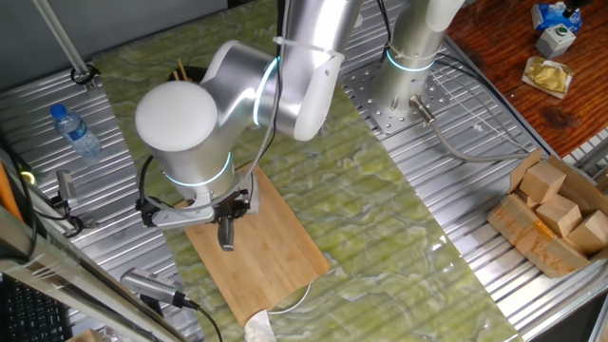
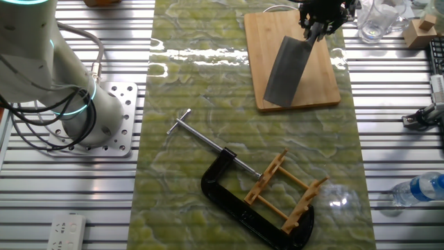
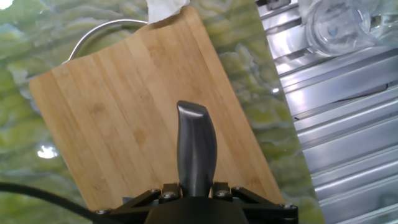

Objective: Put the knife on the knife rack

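My gripper (image 2: pixel 320 21) is shut on the slim silver handle of the knife (image 2: pixel 288 69). The broad grey blade slants down over the bamboo cutting board (image 2: pixel 263 35). In the hand view the handle (image 3: pixel 196 146) sticks forward from between the jaws of my gripper (image 3: pixel 196 190), above the board (image 3: pixel 112 106). From the one fixed view I see only the handle end (image 1: pixel 226 237) below the gripper (image 1: pixel 226 211); the arm hides the blade. The knife rack (image 2: pixel 284 191), light-brown dowels on a frame, sits well apart near the front of the green mat.
A black C-clamp (image 2: pixel 229 198) with a long steel screw bar (image 2: pixel 201 135) grips the rack. The arm's base (image 2: pixel 90 118) stands to the left. A clear glass (image 2: pixel 378 21) and a water bottle (image 2: pixel 420 189) lie right of the mat. Wooden blocks (image 1: pixel 556 204) fill a box.
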`<action>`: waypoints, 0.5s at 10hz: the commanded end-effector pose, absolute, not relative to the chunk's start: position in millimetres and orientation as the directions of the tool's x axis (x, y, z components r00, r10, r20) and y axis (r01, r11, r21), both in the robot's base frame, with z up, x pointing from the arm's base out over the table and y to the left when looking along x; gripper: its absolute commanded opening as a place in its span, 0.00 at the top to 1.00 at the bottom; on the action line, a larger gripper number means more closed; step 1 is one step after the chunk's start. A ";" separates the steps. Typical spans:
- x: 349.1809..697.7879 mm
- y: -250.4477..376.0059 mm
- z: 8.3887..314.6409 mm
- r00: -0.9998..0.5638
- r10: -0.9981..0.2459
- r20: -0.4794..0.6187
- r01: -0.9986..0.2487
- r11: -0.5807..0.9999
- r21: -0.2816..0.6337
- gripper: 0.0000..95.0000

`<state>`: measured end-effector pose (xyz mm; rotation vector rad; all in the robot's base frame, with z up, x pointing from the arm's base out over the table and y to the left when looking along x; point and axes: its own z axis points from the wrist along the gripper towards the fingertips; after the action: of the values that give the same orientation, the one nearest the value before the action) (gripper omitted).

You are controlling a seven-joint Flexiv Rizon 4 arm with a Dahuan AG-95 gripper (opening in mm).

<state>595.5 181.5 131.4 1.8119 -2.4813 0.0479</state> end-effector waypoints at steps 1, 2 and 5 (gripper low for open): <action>595.5 182.7 137.9 -0.304 -0.950 0.077 -0.951 0.307 0.027 1.00; 595.0 183.3 141.3 -0.305 -0.949 0.079 -0.951 0.308 0.030 1.00; 592.8 185.2 151.6 -0.298 -0.951 0.084 -0.953 0.302 0.033 1.00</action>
<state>593.0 185.8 152.6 1.8081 -2.4605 0.0358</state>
